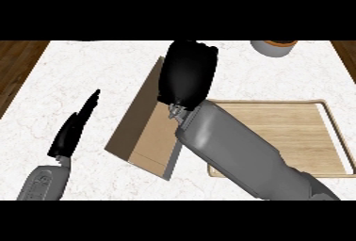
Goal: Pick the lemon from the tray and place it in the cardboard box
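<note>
My right hand [186, 70] hangs over the far end of the open cardboard box [142, 132], seen from its back, and it covers only the far right part of the box's inside. No lemon shows anywhere: the wooden tray [292, 136] at the right lies bare, and whatever is under the right hand is hidden. My right forearm crosses the tray's left edge. My left hand [73, 129] rests at the left of the box, open, fingers straight and pointing away from me, apart from the box.
A grey pot [273, 47] with an orange rim stands at the counter's far right edge. White marble counter lies around the box, and dark wooden floor shows past both far corners.
</note>
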Robot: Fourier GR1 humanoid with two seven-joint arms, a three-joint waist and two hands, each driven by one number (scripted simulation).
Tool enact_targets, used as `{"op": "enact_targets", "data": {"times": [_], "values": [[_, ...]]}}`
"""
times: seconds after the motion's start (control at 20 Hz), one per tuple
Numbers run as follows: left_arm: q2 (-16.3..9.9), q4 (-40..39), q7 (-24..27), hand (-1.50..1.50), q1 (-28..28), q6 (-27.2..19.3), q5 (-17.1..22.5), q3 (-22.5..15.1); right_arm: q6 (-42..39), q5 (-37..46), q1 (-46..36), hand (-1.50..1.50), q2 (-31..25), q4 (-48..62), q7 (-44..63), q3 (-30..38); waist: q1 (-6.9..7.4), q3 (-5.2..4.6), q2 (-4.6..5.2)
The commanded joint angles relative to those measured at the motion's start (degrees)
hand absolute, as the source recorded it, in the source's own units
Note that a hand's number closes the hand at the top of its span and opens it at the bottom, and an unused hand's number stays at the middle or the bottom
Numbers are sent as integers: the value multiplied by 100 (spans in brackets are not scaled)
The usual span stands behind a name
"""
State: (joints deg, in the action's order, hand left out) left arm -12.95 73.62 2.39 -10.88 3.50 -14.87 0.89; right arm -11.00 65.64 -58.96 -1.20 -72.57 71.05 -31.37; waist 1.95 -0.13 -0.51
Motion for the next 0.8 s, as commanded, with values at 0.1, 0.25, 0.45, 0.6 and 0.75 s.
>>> {"op": "enact_targets", "data": {"times": [0.1,0.25,0.45,0.6,0.75], "values": [[56,70,45,0,87,-138,-71,-9,-87,-862,693,150,114,146,1309,547,-45,11,37],[-87,76,144,0,255,123,57,27,272,-1463,1174,-150,114,-205,1343,324,-2,11,27],[137,195,101,0,219,-66,-14,-49,1596,-1235,1170,-150,114,207,427,140,-33,14,70],[45,-37,125,0,69,-139,-70,64,2443,-818,1271,-150,115,-277,135,85,-77,15,74],[-70,127,121,0,82,50,27,77,3369,-692,1406,-150,116,-626,-128,235,-13,23,66]]}}
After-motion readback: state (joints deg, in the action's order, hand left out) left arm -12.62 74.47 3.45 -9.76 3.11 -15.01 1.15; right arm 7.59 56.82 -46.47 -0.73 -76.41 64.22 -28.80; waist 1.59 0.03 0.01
